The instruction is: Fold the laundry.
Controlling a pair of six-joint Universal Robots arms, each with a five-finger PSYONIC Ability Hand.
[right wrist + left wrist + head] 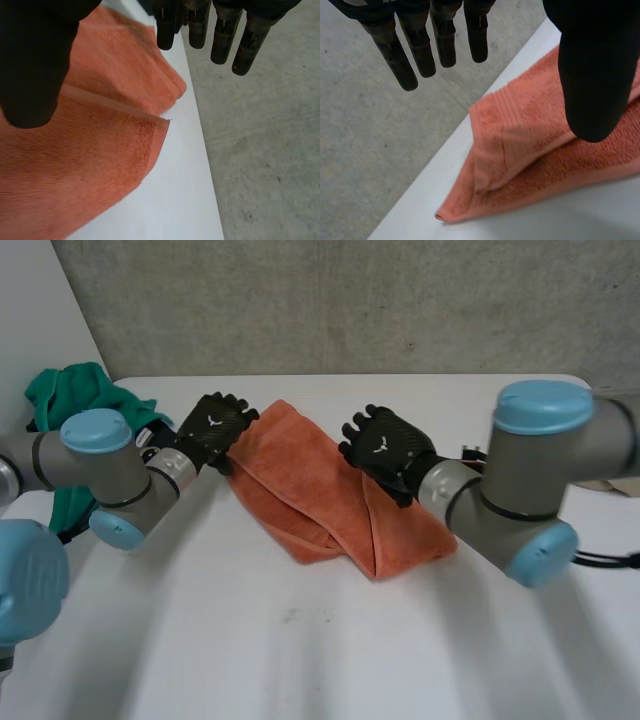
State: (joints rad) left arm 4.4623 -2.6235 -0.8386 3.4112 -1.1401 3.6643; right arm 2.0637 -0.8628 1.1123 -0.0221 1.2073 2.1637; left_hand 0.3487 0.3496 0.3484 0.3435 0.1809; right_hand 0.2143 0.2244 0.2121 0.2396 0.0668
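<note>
"Orange towel [310, 490], where does it lie?"

"On the white surface [300, 640], toward its far side. It is folded into a long band that runs slantwise from far left to near right, and the near right end is doubled over itself."

"And the left robot hand [212, 430]?"

"It is at the towel's far left end. In the left wrist view its fingers [400, 60] are straight and reach out past the surface's far edge, over grey concrete. The thumb [592, 75] stands well apart from them, above the cloth. Nothing is pinched. I cannot tell whether the hand touches the towel."

"What does that view show of the fold?"

"There are 2 layers at that end. A corner with a ribbed hem lies on top, and the lower layer's corner pokes out beyond it, near the surface's edge."

"The right robot hand [388, 452]?"

"It is over the band's middle, just beside the doubled end. In the right wrist view its fingers [240, 45] are straight too, with the thumb held wide of them over the towel. That hand grips nothing either."

"Anything else on the surface?"

"A green cloth [75, 390] is bunched at the far left edge, behind the left arm and apart from the towel."
</note>
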